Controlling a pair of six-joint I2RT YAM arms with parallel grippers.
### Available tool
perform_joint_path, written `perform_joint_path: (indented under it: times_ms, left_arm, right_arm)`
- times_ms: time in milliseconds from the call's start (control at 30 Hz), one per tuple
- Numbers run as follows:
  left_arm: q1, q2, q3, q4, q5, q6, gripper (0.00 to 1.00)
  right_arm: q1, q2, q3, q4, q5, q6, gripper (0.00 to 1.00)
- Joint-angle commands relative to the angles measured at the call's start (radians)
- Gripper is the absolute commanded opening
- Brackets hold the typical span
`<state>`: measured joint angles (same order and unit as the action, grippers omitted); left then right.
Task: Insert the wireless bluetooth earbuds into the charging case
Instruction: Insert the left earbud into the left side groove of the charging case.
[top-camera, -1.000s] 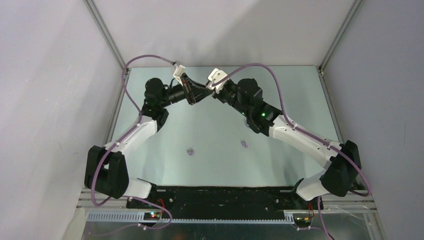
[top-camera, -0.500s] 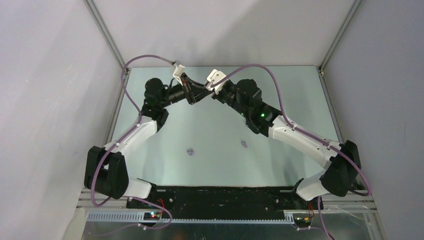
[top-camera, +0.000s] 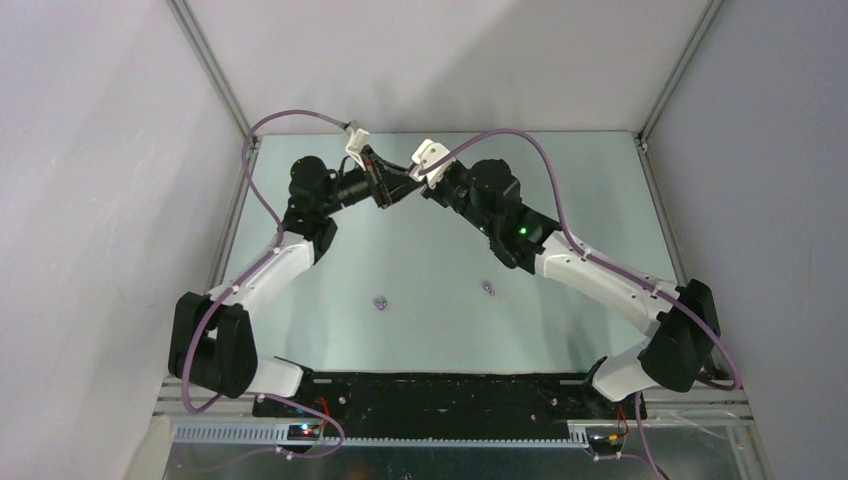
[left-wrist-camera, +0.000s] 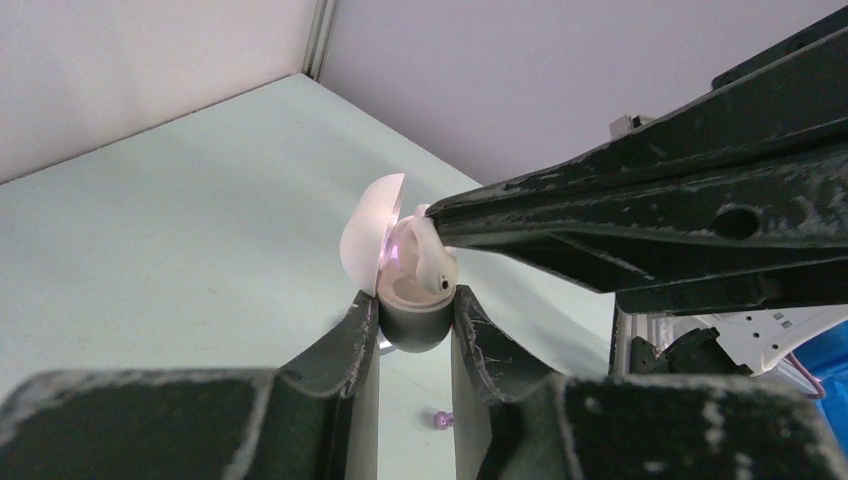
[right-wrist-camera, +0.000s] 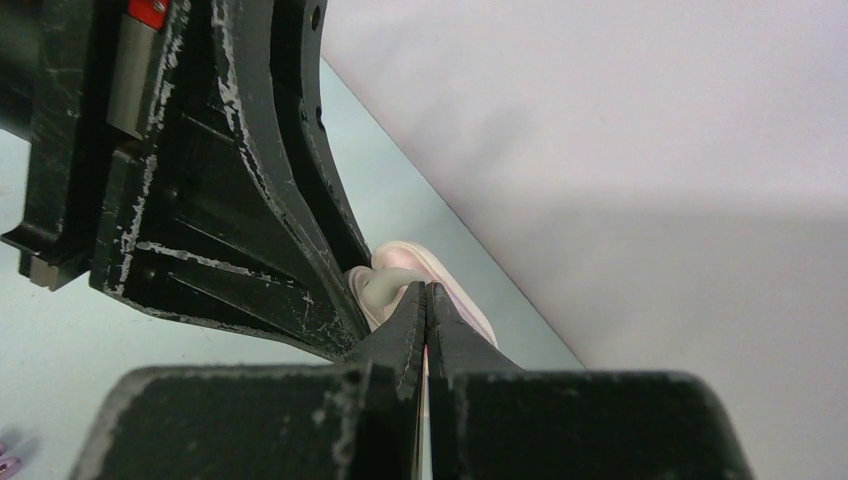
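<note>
In the last second our right arm edges slightly toward 9 o'clock, closing on the left one at the 12 o'clock side of the desk (top-camera: 430, 335). Our left end effector (left-wrist-camera: 415, 303) clamps the open charging case (left-wrist-camera: 412, 330). Our right end effector (right-wrist-camera: 425, 300), pinched narrow, presses a white earbud (left-wrist-camera: 428, 262) at the case's mouth. We judge it nearly seated, with the final press remaining. A purple earbud (top-camera: 380, 302) at 7 o'clock and a second purple earbud (top-camera: 488, 289) at 5 o'clock wait.
</note>
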<state>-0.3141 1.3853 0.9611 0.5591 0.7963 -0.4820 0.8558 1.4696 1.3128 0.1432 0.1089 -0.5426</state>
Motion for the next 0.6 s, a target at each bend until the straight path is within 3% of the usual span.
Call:
perform_joint_path:
  times_ms: [0,567]
  left_arm:
    - [-0.001,-0.037,-0.006,0.051,-0.024,-0.015,0.00]
    - [-0.001,-0.038,0.004,-0.004,-0.061,0.019,0.00]
  right_arm:
    - [0.007,0.028,0.007,0.013,0.031,0.020,0.00]
    - [0.001,0.031,0.034,-0.021,-0.025,0.075,0.00]
